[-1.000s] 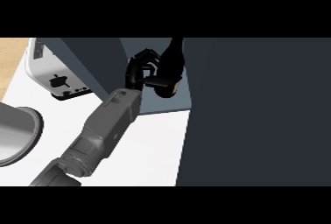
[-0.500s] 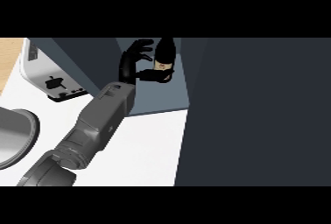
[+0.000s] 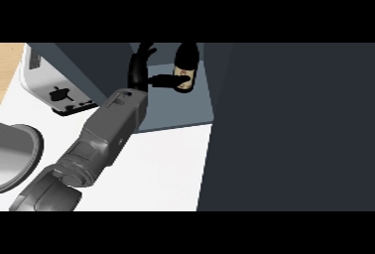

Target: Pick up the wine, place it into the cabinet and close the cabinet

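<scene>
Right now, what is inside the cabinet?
The wine bottle stands on the cabinet floor, with the left hand open beside it. The interior behind the dark door is hidden.

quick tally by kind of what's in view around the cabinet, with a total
wine bottle: 1
toaster: 1
cabinet: 1
grey pan or bowl at left edge: 1
robot hand: 1
total: 5

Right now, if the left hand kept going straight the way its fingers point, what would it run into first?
The left hand points into the open cabinet, beside the wine bottle. Its way looks free up to the picture's edge; probably the cabinet's back comes first, though depth is unclear.
</scene>
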